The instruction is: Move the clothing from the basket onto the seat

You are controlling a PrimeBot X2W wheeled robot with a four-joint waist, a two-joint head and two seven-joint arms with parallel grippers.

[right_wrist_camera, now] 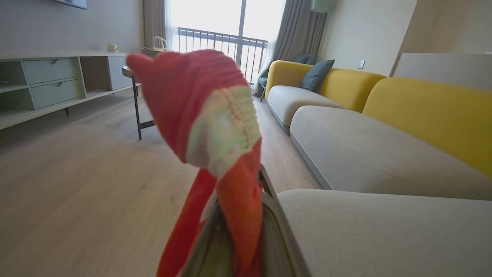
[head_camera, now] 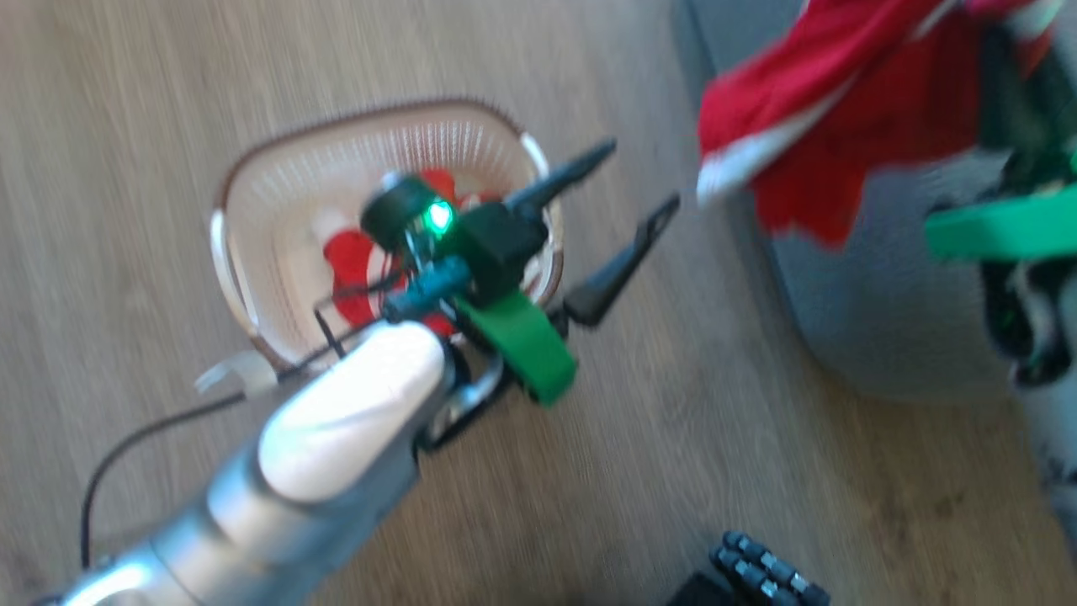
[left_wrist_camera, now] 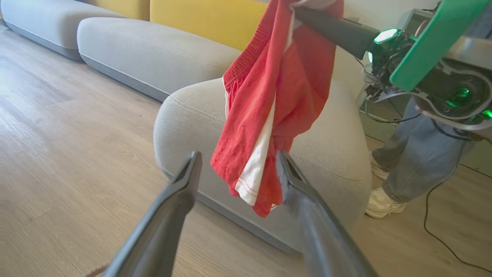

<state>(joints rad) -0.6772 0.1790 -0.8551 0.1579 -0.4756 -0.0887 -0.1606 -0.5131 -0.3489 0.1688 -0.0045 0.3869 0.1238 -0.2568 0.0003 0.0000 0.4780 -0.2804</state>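
The left gripper (head_camera: 641, 177) is hovering just past the right rim of the basket (head_camera: 252, 177), its two dark fingers gaping wide with nothing between them. Below its wrist, the basket is sitting on the wooden floor (head_camera: 151, 101), and red-and-white clothing (head_camera: 353, 269) is lying inside it. Further right, the right gripper (left_wrist_camera: 303, 13) is clamping tight on the waistband of a red garment (left_wrist_camera: 276, 96) with a white side stripe. The cloth is hanging loose in the air by the rounded end of the seat (left_wrist_camera: 192, 115); whether its hem is brushing the cushion cannot be told. Beyond, a person's legs (left_wrist_camera: 419, 154) in jeans are standing beside the seat, and yellow backrests (left_wrist_camera: 207, 19) are rising behind the farther cushions.
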